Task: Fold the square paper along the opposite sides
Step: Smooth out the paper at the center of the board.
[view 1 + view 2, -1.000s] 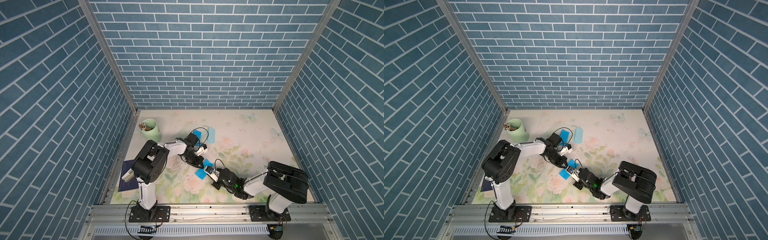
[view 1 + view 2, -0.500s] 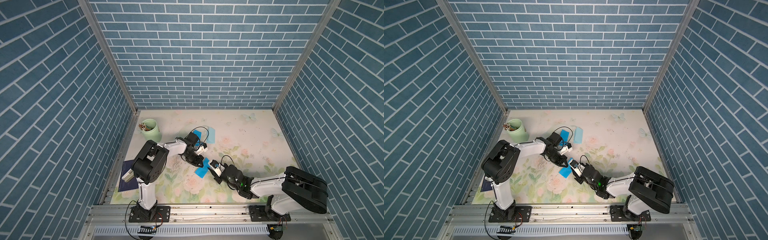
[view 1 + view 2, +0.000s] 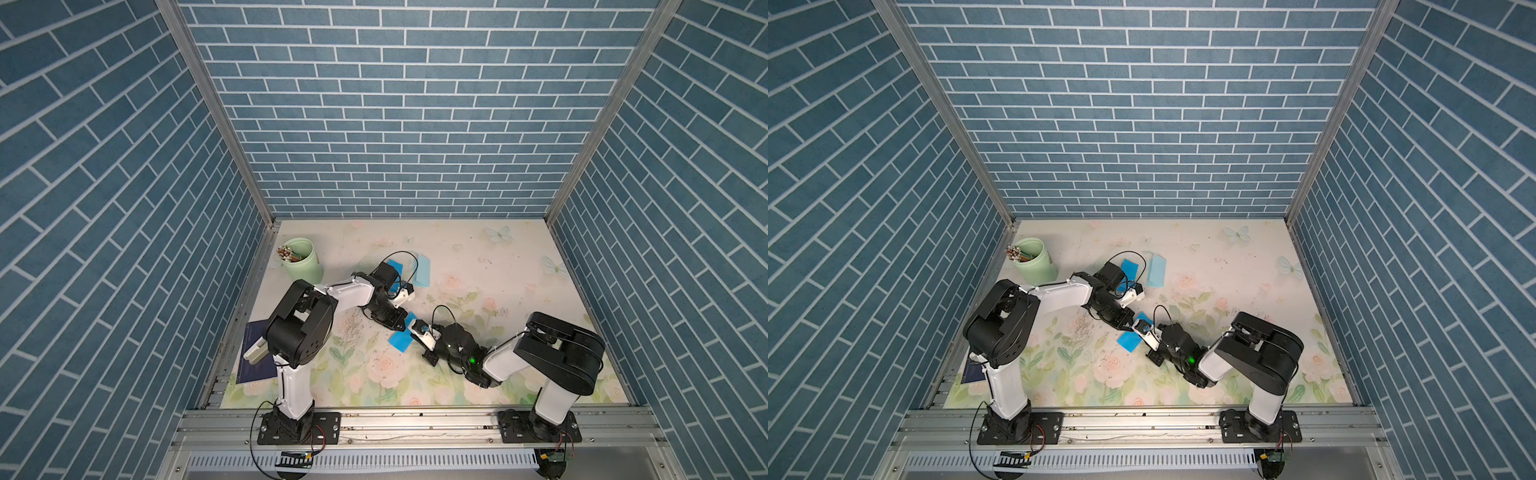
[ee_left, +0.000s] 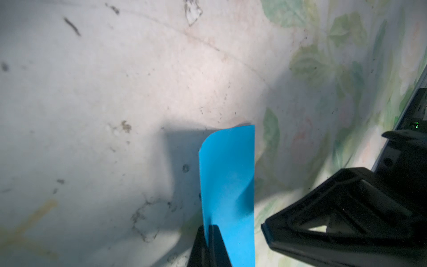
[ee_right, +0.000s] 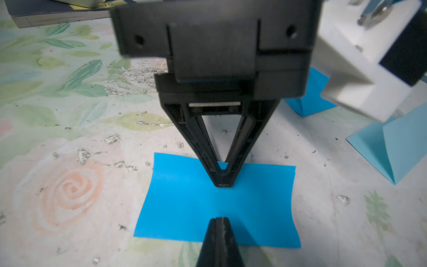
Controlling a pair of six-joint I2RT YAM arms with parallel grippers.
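Both arms reach to the middle of the flowered table [image 3: 498, 270], where the blue paper [image 5: 215, 208] lies. In the right wrist view it is a rectangle, wider than it is deep, nearly flat with its short ends slightly bowed. In both top views the blue paper [image 3: 400, 340] [image 3: 1128, 341] is a small bright patch between the two wrists.

The left gripper [image 5: 223, 183] has its fingers pressed together, and their tip is planted on the paper near the middle of the edge farther from the right arm. I cannot tell whether a layer of paper is pinched between them. In the left wrist view the paper [image 4: 227, 185] runs away from those fingers with one long side rounded over, and it throws a shadow on the table.

The right gripper [image 5: 217, 220] is also closed, fingers together. Its tip sits over the opposite edge of the paper, so the two tips face each other across the sheet. Whether it touches the paper does not show.

Farther back, beside the left wrist, lie two more sheets: a second bright blue sheet [image 3: 395, 266] and, just beside it, a pale blue sheet [image 3: 422, 270] — both show creases in the right wrist view. A green cup [image 3: 301, 262] of pencils [image 3: 286, 252] stands in the far left corner, and a dark book [image 3: 253, 357] lies at the left edge by the left arm's base.
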